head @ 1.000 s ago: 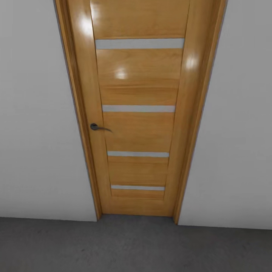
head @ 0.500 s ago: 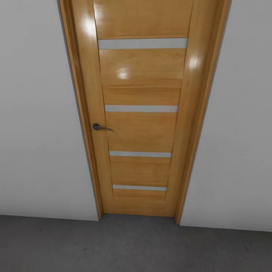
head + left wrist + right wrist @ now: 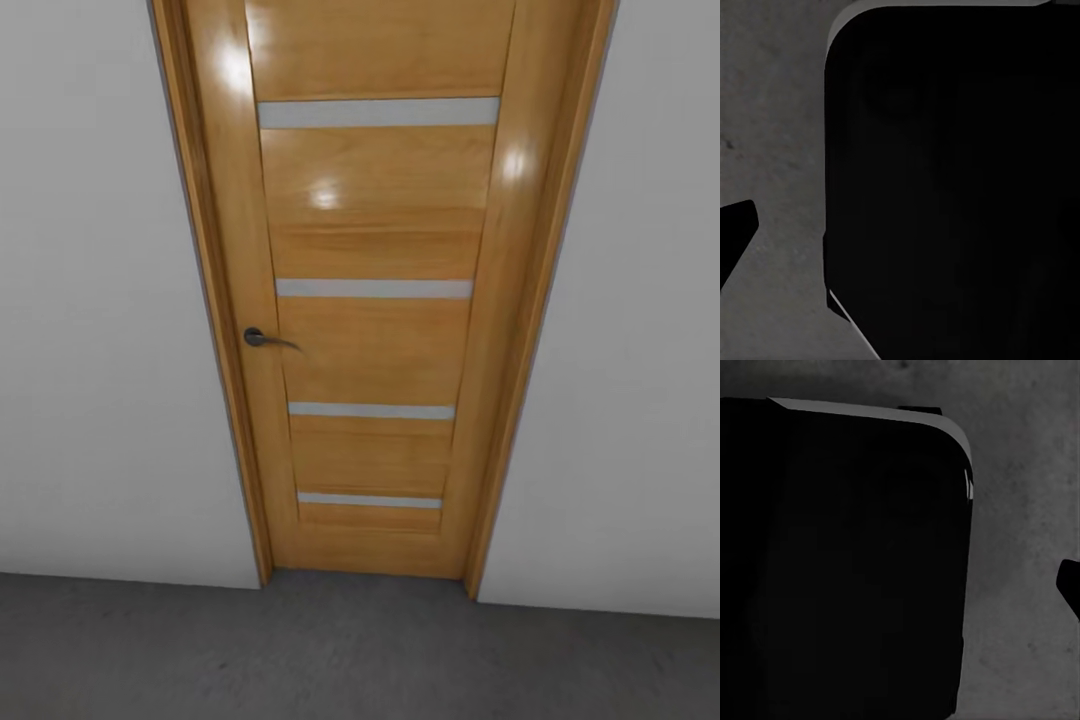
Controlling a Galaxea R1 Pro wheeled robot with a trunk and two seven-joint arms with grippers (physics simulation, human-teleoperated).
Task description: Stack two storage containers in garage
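White walls (image 3: 100, 350) run down both sides of the head view to the dark grey floor (image 3: 340, 660), a band along the bottom of the frame that reads as the garage. Centred between them stands a closed wooden door (image 3: 375, 340) with four pale strips across it, and a small dark lever handle (image 3: 262, 339) sits at its left edge, middle height. Both wrist views look down on the same grey concrete past a large black body (image 3: 952, 180), probably the robot's own base (image 3: 840, 562), which suggests the arms hang low while it drives. Whether either pincer is open or gripping anything cannot be told. No storage container is visible, so their place is unknown. Against half a second ago, the door sits marginally larger and the floor band thinner: the camera has shifted slightly.
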